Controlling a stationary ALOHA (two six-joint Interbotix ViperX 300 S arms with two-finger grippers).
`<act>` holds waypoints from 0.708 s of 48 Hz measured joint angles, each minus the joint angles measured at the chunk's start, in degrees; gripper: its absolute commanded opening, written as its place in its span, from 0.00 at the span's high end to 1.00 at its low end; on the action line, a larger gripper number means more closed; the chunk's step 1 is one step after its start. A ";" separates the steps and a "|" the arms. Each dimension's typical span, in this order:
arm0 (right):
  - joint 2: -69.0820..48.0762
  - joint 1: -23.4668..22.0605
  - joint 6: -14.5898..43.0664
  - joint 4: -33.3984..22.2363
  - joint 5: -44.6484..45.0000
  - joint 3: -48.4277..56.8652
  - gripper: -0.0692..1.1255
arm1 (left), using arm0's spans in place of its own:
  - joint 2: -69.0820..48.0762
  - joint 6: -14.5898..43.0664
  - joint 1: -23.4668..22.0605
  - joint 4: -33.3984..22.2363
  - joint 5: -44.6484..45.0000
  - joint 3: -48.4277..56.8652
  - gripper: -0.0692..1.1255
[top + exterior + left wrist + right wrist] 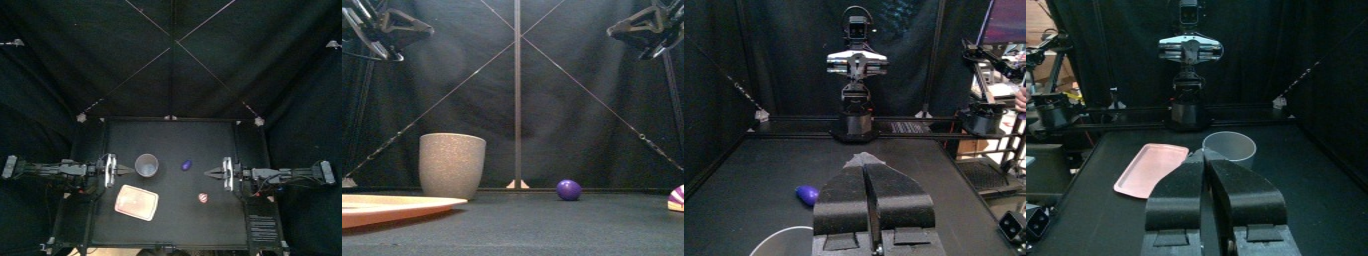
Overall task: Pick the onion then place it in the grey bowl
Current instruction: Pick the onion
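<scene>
The onion (203, 198), a small red-and-white striped toy, lies on the table right of the middle, toward the front; the front view shows it cut off at the right edge (677, 198). The tall grey speckled cup (147, 164) (452, 165) (1229, 148) stands upright left of the middle. My left gripper (110, 172) (862, 161) hovers left of the cup, shut and holding nothing. On the right side my right gripper (223, 174) (1213, 160) hangs above the table, behind the onion, shut and holding nothing. Neither wrist view shows the onion.
A small purple ball (189, 165) (569, 189) (808, 195) lies between the cup and the right gripper. A flat pink tray (138, 201) (396, 208) (1149, 167) sits near the front, left of the onion.
</scene>
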 measured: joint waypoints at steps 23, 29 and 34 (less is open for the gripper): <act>1.76 -0.62 2.55 4.57 13.27 -4.83 0.49 | -0.26 0.09 0.97 -0.09 11.07 -3.25 0.91; 2.99 -1.14 2.90 10.20 13.45 -5.71 0.16 | -0.26 0.09 0.97 -0.09 11.16 -3.16 0.91; 4.92 -1.76 2.72 15.56 13.54 -5.71 0.03 | -0.26 0.09 0.97 -0.18 11.16 -3.25 0.91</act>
